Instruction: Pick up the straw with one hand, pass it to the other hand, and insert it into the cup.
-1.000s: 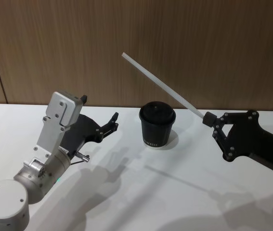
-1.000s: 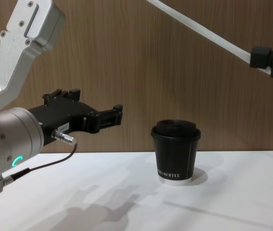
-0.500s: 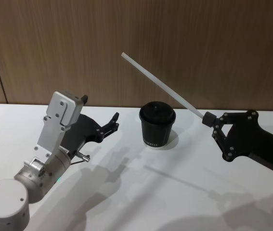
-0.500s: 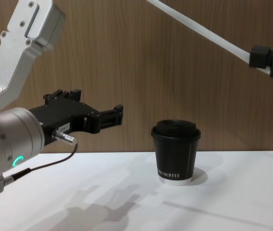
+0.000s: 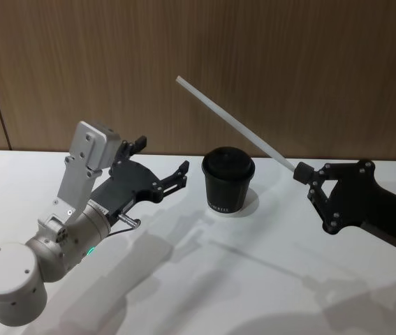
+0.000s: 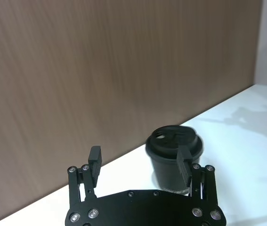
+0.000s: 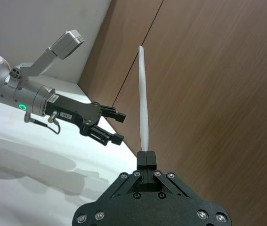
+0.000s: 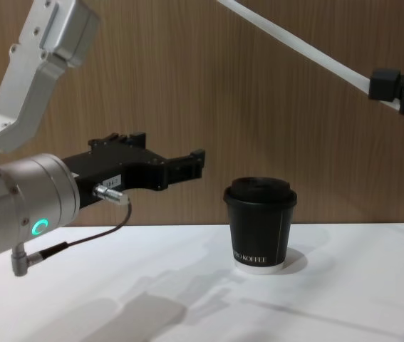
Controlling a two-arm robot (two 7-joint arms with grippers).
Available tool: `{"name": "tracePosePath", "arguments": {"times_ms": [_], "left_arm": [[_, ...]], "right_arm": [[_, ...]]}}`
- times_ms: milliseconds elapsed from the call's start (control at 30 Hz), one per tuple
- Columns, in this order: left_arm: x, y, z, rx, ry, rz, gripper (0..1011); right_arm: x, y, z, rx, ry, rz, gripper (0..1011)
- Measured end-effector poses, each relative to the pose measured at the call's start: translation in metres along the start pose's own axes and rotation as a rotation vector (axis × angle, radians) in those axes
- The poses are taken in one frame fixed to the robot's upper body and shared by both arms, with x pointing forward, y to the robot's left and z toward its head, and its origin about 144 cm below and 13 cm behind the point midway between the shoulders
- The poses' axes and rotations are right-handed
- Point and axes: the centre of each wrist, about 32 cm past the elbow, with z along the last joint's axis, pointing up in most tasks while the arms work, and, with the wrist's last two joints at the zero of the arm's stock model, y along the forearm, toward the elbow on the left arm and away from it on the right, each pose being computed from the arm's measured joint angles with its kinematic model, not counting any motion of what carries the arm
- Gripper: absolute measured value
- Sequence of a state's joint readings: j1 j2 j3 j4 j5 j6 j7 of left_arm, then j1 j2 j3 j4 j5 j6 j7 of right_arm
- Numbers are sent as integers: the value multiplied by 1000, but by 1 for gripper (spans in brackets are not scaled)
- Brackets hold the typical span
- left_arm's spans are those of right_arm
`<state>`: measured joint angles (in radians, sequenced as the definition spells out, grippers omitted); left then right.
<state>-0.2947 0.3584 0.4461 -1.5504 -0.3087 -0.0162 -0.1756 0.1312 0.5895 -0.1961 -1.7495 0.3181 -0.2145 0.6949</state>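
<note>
The straw point(image 5: 236, 125) slants up-left above the cup point(image 5: 228, 183), low end clamped in the right claw point(image 5: 301, 172). Your left claw point(image 5: 161, 158) is spread apart, near the cup's left (well under the shaft). Raise it to mid-shaft and close squarely before you let the right one go.

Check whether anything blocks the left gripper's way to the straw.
Nothing visible does. The left gripper, open, hangs in the air left of the cup. The straw slants up and leftward from the right gripper, which is shut on its lower end, well above the cup's lid. Open air lies between them.
</note>
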Motion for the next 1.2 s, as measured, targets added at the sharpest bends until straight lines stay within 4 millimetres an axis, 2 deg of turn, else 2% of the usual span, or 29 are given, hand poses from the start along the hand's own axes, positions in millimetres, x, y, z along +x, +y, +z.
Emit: {"name": "tracePosePath", "arguments": {"times_ms": [433,867,1200], "left_arm": [[19,-7,-1,-56,164,-162,1003],[39,-4,0,-110,282,-324,1003],[46,-3,-1,-172,347,-429,1003]], "right_arm": [[0,0,0,0,0,0,0],[0,0,0,0,0,0,0],[0,0,0,0,0,0,0]]}}
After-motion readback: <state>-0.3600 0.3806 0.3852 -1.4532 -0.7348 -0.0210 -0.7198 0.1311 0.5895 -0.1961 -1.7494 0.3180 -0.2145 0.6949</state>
